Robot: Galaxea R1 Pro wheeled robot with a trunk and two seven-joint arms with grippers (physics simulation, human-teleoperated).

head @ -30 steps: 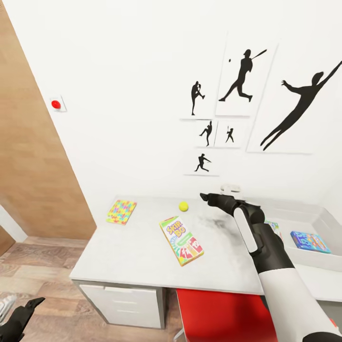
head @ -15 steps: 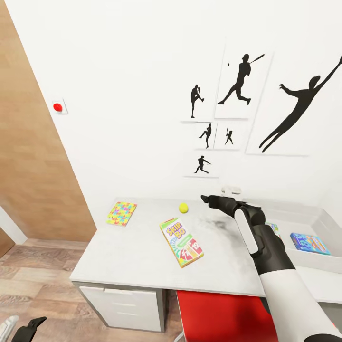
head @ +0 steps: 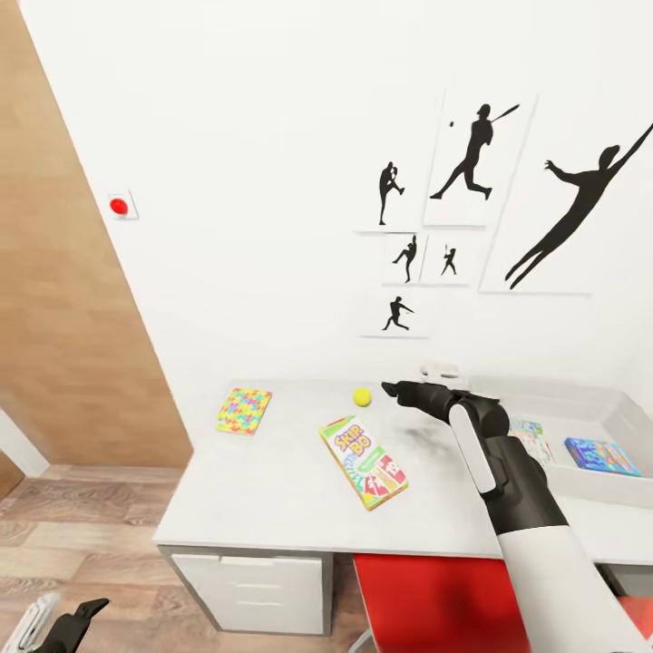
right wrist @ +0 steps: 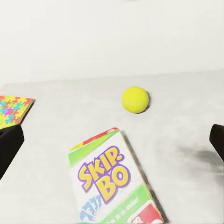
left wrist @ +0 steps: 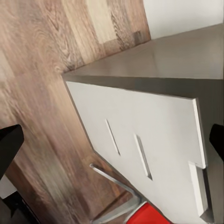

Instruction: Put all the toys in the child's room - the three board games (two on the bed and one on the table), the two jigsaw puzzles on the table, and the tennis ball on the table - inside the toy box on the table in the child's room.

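White tabletop (head: 272, 490): carries the loose toys; white drawers sit under its left end and something red shows below its near edge.
Tennis ball (head: 363, 396): yellow, toward the far side of the tabletop, just left of the right claw's tips; it also shows in the right wrist view (right wrist: 135, 99), beyond the card box.
Skip-Bo board game (head: 363, 461): flat on the tabletop, near and slightly left of the ball, lying at an angle.
Jigsaw puzzle (head: 244, 410): multicoloured flat box at the far left of the tabletop, well apart from the ball.
Toy box (head: 626, 417): white open tray at the right end of the tabletop; a blue box (head: 598, 456) and another colourful box (head: 531, 437) lie inside.
Right claw (head: 392, 390): reaching out over the tabletop, close to the ball; in the right wrist view its dark fingers sit at opposite edges, spread wide, holding nothing.
Left claw (head: 68, 621): low at the near left over the wooden floor (head: 82, 517); fingers wide apart in the left wrist view, nothing between them.
Wall: baseball silhouettes and a red button.
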